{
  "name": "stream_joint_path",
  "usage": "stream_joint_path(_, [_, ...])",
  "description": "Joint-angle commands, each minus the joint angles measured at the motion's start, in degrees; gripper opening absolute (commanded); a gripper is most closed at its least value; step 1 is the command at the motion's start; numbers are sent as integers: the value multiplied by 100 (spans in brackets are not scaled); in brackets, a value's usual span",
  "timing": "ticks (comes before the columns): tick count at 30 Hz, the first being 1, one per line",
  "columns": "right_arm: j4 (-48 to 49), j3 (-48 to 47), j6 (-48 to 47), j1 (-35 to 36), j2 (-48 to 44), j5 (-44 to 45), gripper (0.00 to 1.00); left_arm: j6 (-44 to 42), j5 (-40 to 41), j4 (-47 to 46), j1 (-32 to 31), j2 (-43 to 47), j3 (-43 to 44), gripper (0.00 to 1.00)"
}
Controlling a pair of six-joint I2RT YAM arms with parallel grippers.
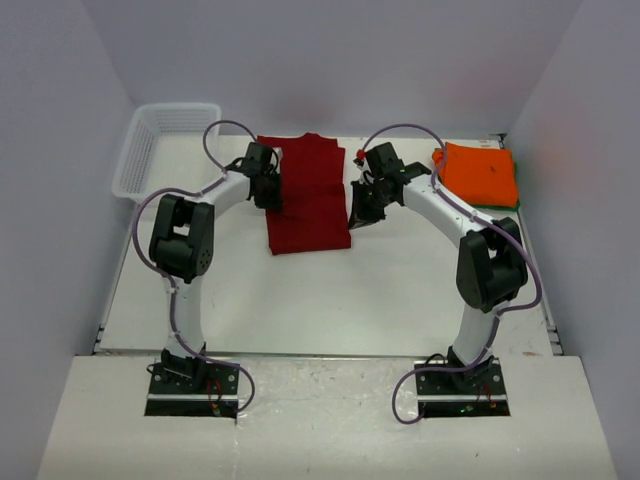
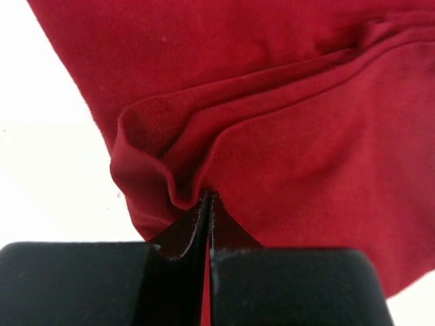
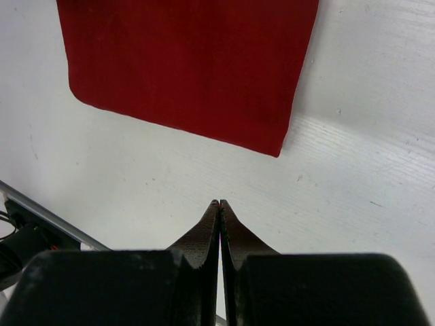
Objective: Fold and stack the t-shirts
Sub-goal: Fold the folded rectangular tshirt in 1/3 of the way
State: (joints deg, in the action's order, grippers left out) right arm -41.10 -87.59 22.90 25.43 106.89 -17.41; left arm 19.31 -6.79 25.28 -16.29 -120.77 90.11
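Left claw [image 2: 207,200] — tight on dark red t-shirt [image 2: 306,136]

Plain pale walls [image 1: 60,120] close round the white table [image 1: 330,300] on its left, back and right; soft even light; white mesh basket [image 1: 140,160] at its far-left corner.

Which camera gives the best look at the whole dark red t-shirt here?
Top external: the dark red t-shirt lies folded into a long rectangle, with nearly its whole outline visible. Left wrist shows only a puckered edge at the left claw. Right wrist shows just one end and its corners.
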Motion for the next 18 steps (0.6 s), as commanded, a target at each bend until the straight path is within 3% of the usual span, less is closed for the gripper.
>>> stream_joint_path(1, [58,67,-92,-21,-309,27,0,-85,98,-128,-32,-122,235,0])
stream_joint_path(12, [94,155,-110,-29,-230,-52,0,-252,-77,-638,-14,-1053,973,0])
stream_joint_path(18, [32,-91,-101,-21,130,44,0,-182,-191,-910,3,-914,895,0])
